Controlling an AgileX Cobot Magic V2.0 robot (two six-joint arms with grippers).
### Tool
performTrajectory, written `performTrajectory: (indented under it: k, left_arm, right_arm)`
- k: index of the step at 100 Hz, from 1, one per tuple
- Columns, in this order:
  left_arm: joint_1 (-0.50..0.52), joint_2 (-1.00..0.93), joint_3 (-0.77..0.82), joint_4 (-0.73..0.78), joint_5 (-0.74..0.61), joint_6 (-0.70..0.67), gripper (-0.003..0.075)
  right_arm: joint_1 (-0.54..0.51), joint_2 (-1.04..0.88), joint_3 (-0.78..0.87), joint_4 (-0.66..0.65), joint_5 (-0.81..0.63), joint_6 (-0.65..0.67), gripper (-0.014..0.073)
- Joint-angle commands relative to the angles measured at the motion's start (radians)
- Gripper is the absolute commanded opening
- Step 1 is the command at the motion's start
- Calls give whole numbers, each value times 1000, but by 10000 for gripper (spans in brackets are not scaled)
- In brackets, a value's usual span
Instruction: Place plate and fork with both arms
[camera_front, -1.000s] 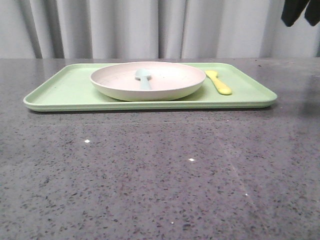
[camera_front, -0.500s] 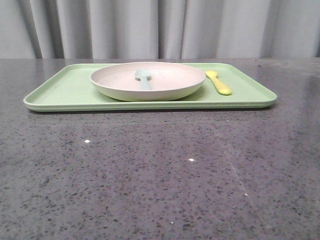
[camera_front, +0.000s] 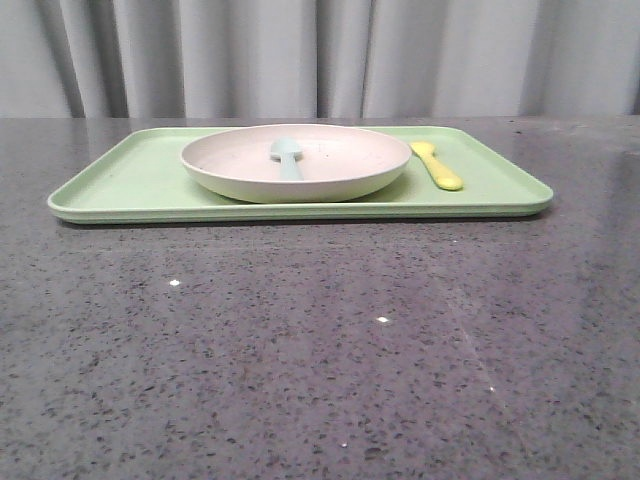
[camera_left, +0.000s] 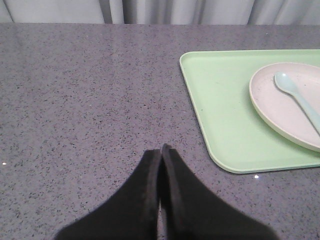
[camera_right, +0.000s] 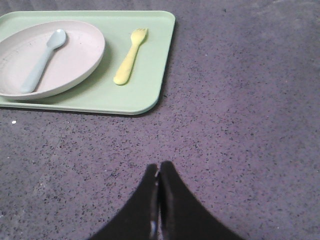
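Plate (camera_front: 296, 162) and yellow fork (camera_front: 437, 165) lie on the green tray (camera_front: 130, 185), centre frame. Both grippers, left (camera_left: 160, 150) and right (camera_right: 159, 166), are pressed closed, empty (open them before descending).

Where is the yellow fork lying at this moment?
In the front view, the fork lies flat on the green tray, just right of the plate and apart from it, near the tray's right end.

R arm gone from front view

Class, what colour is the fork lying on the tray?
Yellow: the fork shows best in the right wrist view.
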Motion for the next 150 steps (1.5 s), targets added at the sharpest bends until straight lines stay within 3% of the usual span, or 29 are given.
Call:
performTrajectory:
  k: [1, 27, 81, 150]
  left_arm:
    - [2, -1, -27, -6, -78, 5, -20]
    - [2, -18, -22, -6, -78, 7, -20]
    - [2, -245, 112, -6, -105, 18, -20]
    - [2, -252, 112, -6, -105, 18, -20]
  right_arm:
    - [-4, -39, -4, -23, -78, -10, -68]
    - [-4, -119, 25, -49, -76, -10, -68]
    - [-4, -123, 25, -73, -73, -10, -68]
    - [-4, -123, 25, -73, -73, -10, -68]
